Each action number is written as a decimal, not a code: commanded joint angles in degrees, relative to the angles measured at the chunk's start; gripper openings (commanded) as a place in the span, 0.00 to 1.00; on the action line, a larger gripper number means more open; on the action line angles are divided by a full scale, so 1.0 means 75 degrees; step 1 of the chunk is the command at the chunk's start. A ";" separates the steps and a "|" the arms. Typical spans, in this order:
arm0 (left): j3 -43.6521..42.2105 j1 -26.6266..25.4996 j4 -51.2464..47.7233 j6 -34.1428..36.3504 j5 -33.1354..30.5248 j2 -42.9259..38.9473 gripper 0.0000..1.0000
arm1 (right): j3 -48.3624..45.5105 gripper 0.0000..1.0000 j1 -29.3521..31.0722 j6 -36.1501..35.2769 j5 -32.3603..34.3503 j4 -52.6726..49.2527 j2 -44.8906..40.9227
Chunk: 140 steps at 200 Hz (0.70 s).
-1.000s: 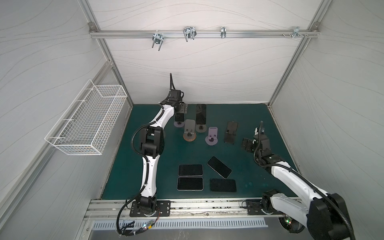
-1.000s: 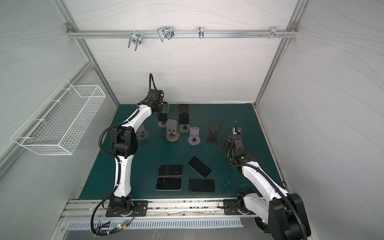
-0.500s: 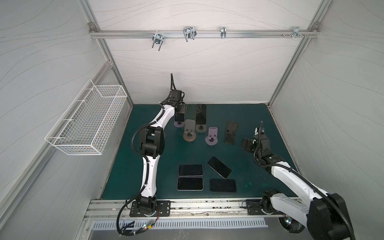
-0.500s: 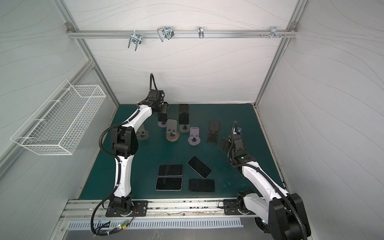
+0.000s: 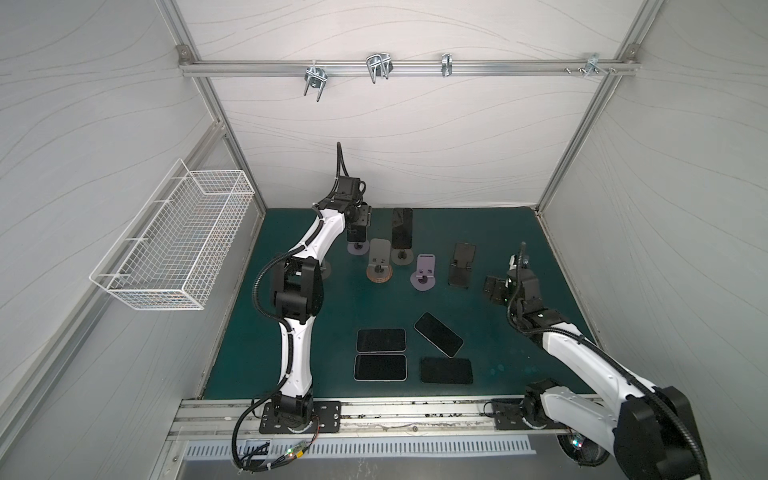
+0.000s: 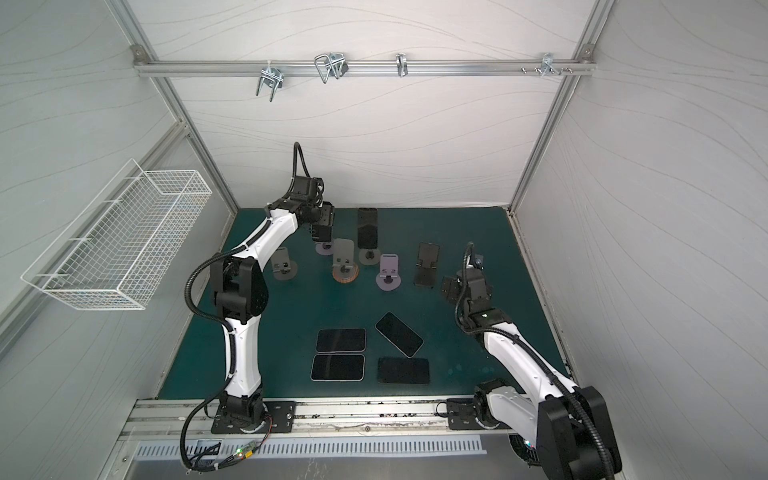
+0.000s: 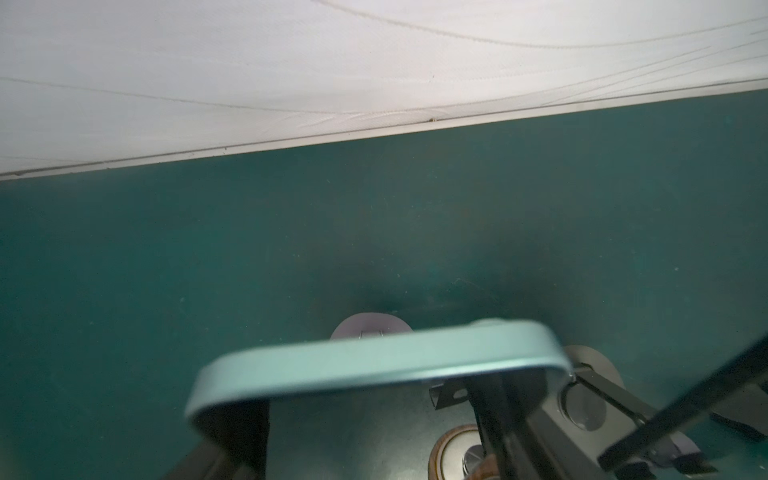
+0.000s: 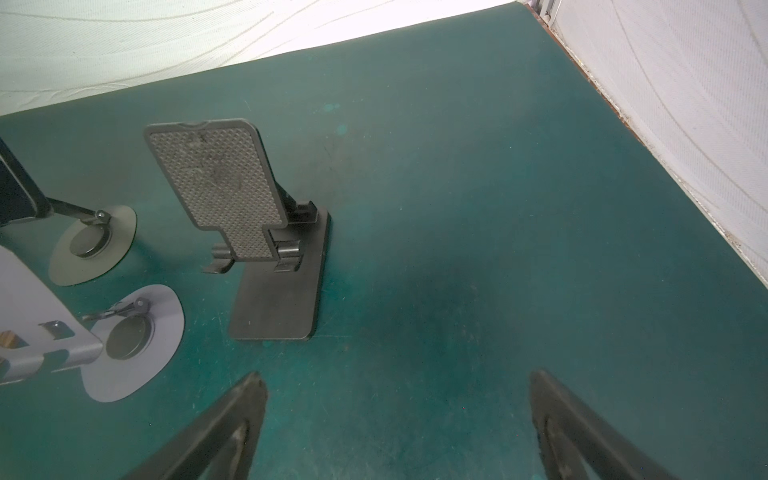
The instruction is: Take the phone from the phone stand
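My left gripper [image 5: 358, 222] [image 6: 323, 224] is at the back left of the green mat, shut on an upright phone [image 5: 358, 233] above its phone stand's round base [image 5: 358, 248]. In the left wrist view the phone's teal top edge [image 7: 374, 361] spans the gripper [image 7: 365, 422], with dark fingers [image 7: 232, 428] on both sides and the base [image 7: 372, 328] behind. I cannot tell whether the phone still rests on the stand. Another dark phone [image 5: 402, 227] [image 6: 368, 232] leans on the neighbouring stand. My right gripper [image 5: 494, 286] [image 8: 395, 376] hovers open over bare mat.
Empty stands are in a row: grey on a wooden base [image 5: 379, 259], purple [image 5: 424, 270] [image 8: 124, 340], black [image 5: 462, 264] [image 8: 232, 195], and a grey one [image 6: 282, 264] by the left arm. Several phones lie flat near the front [image 5: 381, 339]. A wire basket [image 5: 174, 245] hangs on the left wall.
The left gripper's jaws have closed onto the phone at the back-left stand. The left arm has shifted slightly back and to the left, and the right gripper stays open.
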 commanded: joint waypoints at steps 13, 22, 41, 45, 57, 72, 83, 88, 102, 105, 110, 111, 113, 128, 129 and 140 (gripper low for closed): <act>0.0040 -0.0023 0.0472 0.0147 -0.0032 -0.0566 0.71 | -0.0065 0.99 -0.0048 -0.0044 0.0040 0.0120 -0.0071; 0.0035 -0.0022 0.0410 0.0183 -0.0048 -0.0611 0.71 | -0.0065 0.99 -0.0042 -0.0044 0.0040 0.0115 -0.0070; 0.0023 -0.0025 0.0175 0.0352 0.0112 -0.0786 0.72 | -0.0065 0.99 -0.0045 -0.0044 0.0040 0.0114 -0.0059; 0.0014 -0.0022 0.0114 0.0410 0.0177 -0.0830 0.71 | -0.0067 0.99 -0.0048 -0.0038 0.0040 0.0120 -0.0059; -0.0054 -0.0022 -0.0075 0.0561 0.0416 -0.1003 0.71 | -0.0054 0.99 -0.0047 -0.0044 0.0040 0.0112 -0.0046; -0.0275 -0.0022 -0.0140 0.0677 0.0708 -0.1314 0.71 | -0.0042 0.99 -0.0042 -0.0043 0.0040 0.0120 -0.0029; -0.0465 -0.0022 -0.0127 0.0737 0.0907 -0.1558 0.71 | -0.0042 0.99 -0.0042 -0.0044 0.0029 0.0112 -0.0027; -0.0553 -0.0022 -0.0129 0.0762 0.0961 -0.1661 0.71 | -0.0048 0.99 -0.0053 -0.0038 0.0028 0.0115 -0.0024; -0.0694 -0.0022 -0.0187 0.0822 0.1128 -0.1933 0.71 | -0.0042 0.99 -0.0048 -0.0044 0.0022 0.0112 -0.0031; -0.0716 -0.0022 -0.0221 0.0845 0.1173 -0.1985 0.71 | -0.0043 0.99 -0.0045 -0.0041 0.0025 0.0118 -0.0035; -0.0724 -0.0031 -0.0283 0.0894 0.1244 -0.2055 0.71 | -0.0052 0.99 -0.0048 -0.0044 0.0022 0.0117 -0.0039; -0.0731 -0.0026 -0.0304 0.0903 0.1276 -0.2073 0.71 | -0.0047 0.99 -0.0045 -0.0050 0.0025 0.0119 -0.0031; -0.0734 -0.0029 -0.0341 0.0910 0.1309 -0.2098 0.71 | -0.0043 0.99 -0.0045 -0.0051 0.0028 0.0117 -0.0029; -0.0783 -0.0022 -0.0621 0.1032 0.1473 -0.2293 0.70 | -0.0042 0.99 -0.0050 -0.0062 0.0018 0.0110 -0.0024; -0.0784 -0.0022 -0.0637 0.1042 0.1479 -0.2304 0.70 | -0.0042 0.99 -0.0051 -0.0059 0.0024 0.0115 -0.0024; -0.0862 -0.0025 -0.0846 0.1117 0.1517 -0.2438 0.70 | -0.0035 0.99 -0.0038 -0.0056 0.0019 0.0117 -0.0012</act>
